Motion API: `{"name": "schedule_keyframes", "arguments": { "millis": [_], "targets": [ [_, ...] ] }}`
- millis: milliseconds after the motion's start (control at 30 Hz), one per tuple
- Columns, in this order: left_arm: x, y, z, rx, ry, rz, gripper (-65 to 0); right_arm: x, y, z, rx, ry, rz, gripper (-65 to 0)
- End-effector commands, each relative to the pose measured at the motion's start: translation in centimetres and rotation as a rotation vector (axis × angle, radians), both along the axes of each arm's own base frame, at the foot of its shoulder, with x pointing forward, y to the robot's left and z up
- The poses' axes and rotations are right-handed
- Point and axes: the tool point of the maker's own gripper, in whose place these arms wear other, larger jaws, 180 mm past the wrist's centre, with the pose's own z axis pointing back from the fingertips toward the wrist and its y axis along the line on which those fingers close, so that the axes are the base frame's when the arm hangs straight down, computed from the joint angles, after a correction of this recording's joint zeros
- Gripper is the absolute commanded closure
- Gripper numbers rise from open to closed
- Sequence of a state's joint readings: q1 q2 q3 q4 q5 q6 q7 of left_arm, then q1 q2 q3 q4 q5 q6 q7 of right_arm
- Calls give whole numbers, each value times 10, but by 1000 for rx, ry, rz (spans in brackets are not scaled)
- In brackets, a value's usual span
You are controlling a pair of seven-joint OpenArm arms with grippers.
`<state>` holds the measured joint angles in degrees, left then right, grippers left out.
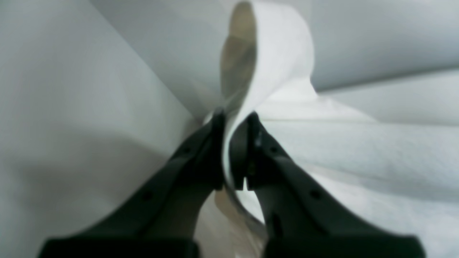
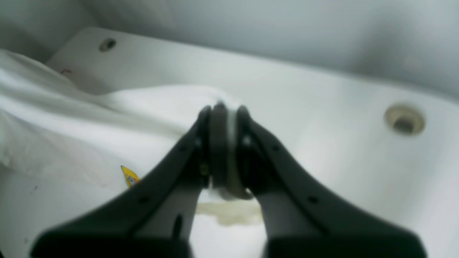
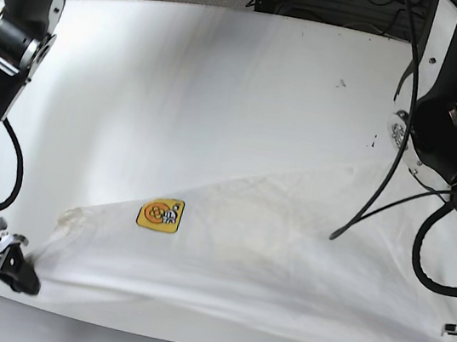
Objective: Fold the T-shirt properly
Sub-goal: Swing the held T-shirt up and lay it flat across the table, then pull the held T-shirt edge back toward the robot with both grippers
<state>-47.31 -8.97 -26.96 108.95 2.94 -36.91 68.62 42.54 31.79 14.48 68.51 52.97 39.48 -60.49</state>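
T-shirt [image 3: 284, 257] stretched across near side of white table [image 3: 207, 82]. Right gripper [image 2: 222, 111] pinches shirt edge; left gripper [image 1: 235, 118] pinches cloth fold. Far tabletop bare.

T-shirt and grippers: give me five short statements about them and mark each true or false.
1. The left gripper is shut on a fold of the T-shirt. True.
2. The right gripper hangs open above the cloth. False: it is shut on an edge of the shirt.
3. A yellow-orange graphic shows on the shirt in the base view. True.
4. The shirt lies folded into a neat square. False: it is stretched out wide between the two grippers.
5. The table under the shirt is dark wood. False: it is white.
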Motion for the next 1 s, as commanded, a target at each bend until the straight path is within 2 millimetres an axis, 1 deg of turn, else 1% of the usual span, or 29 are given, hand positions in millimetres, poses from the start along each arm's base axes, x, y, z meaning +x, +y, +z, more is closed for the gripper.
{"name": "schedule_keyframes", "arguments": {
  "millis": [0, 67, 133, 200, 267, 300, 367, 400, 467, 533, 567, 600, 633, 667, 700, 733, 767, 800, 833, 900, 933, 967],
  "targets": [
    [-5, 4, 39, 14, -101, 13, -7, 9, -6, 52, -53, -112, -7, 0],
    [-8, 5, 64, 0, -163, 18, -8, 17, -4, 86, -97, -165, -7, 0],
    [-13, 9, 86, -4, -215, 30, -8, 22, -3, 107, -105, -196, -7, 0],
    [-20, 12, 113, 9, -274, 36, -10, 27, 0, 139, -121, -243, -3, 0],
    [-18, 3, 127, 42, -288, 16, -10, 28, 4, 163, -143, -277, 4, 0],
    [-16, -2, 132, 55, -289, 4, -10, 27, 1, 174, -160, -295, -2, 0],
    [-15, -6, 138, 78, -293, -6, -10, 24, -4, 184, -191, -307, -10, 0],
    [-16, -5, 140, 86, -294, -3, -11, 22, -4, 188, -201, -314, -9, 0],
    [-14, -11, 140, 106, -292, -42, -17, 20, -6, 191, -221, -315, -13, 0],
    [-11, -20, 135, 130, -283, -96, -63, 17, -10, 188, -240, -307, -20, 0],
    [-11, -22, 130, 135, -277, -114, -88, 17, -11, 182, -245, -294, -20, 0],
    [-8, -23, 118, 121, -260, -130, -107, 17, -12, 168, -247, -268, -19, 0],
    [-8, -23, 108, 116, -244, -135, -108, 17, -14, 159, -245, -250, -20, 0],
    [-8, -24, 102, 116, -235, -140, -108, 15, -15, 153, -235, -245, -16, 0],
    [-9, -23, 95, 113, -224, -142, -108, 13, -16, 142, -216, -231, -14, 0],
    [-9, -20, 86, 122, -202, -138, -108, 10, -21, 126, -188, -208, -19, 0],
    [-10, -18, 81, 130, -188, -134, -108, 8, -25, 117, -173, -194, -25, 0],
    [-10, -17, 68, 139, -156, -136, -108, 5, -27, 104, -155, -174, -26, 0],
    [-10, -16, 51, 142, -119, -144, -107, 1, -28, 89, -145, -153, -24, 0],
    [-11, -15, 33, 144, -78, -155, -101, -5, -26, 69, -140, -122, -17, 0],
    [-12, -12, 22, 138, -53, -154, -76, -9, -27, 58, -135, -106, -16, 0],
    [-12, -10, 6, 132, -17, -152, -35, -14, -29, 44, -130, -82, -22, 0]
  ]
}}
